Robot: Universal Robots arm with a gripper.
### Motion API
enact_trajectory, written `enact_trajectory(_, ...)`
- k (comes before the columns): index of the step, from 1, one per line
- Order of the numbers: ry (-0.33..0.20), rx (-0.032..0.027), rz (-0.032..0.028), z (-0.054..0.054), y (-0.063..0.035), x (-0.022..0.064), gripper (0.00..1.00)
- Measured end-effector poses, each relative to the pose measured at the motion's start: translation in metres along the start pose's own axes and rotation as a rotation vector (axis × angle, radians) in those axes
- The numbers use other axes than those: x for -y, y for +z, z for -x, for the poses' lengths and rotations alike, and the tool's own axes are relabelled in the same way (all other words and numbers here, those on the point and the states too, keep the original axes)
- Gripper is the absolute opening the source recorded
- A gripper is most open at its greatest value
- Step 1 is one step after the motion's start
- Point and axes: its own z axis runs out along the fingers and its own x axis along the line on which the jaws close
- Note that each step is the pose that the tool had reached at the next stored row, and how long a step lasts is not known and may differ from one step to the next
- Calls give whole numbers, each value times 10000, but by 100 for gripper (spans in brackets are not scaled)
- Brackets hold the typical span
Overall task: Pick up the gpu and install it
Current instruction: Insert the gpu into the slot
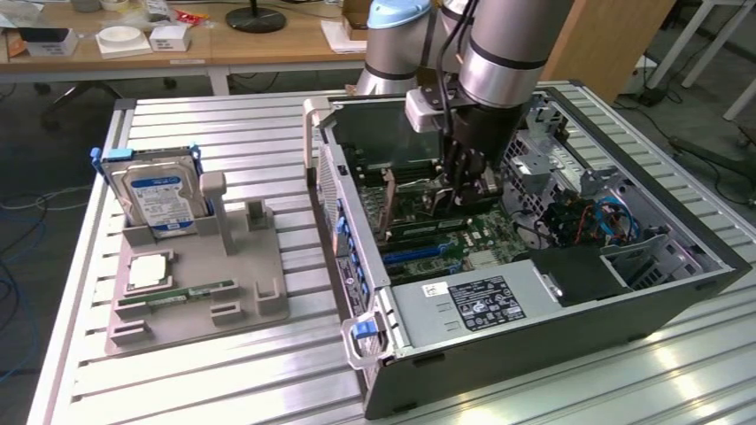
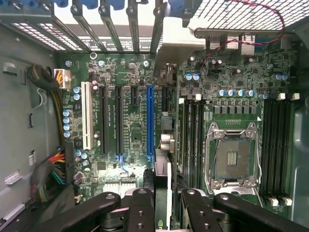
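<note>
My gripper (image 1: 466,181) reaches down into the open computer case (image 1: 661,292), over the motherboard (image 2: 130,135). It is shut on the gpu (image 2: 163,166), a thin dark card seen edge-on between the two black fingers (image 2: 141,208). The gripper (image 2: 165,193) holds the card upright. The card's silvery bracket (image 2: 176,43) points at the case's rear slot openings. In the exterior view the gpu (image 1: 440,217) hangs just below the fingers. It stands right beside the long blue slot (image 2: 150,121). I cannot tell whether its lower edge touches a slot.
A grey fixture (image 1: 254,305) at the exterior view's left carries a blue-labelled hard drive (image 1: 154,195), a square chip (image 1: 148,270) and a green memory stick (image 1: 195,290). Inside the case are the power supply (image 1: 473,301), the bare processor socket (image 2: 234,157) and cable bundles (image 2: 48,176).
</note>
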Motion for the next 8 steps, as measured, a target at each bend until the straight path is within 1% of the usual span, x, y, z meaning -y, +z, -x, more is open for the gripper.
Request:
enact_trajectory(5,0,0,0,-3,64,-1,26)
enact_trajectory(8,0,-7,1,-4,69,-2,26)
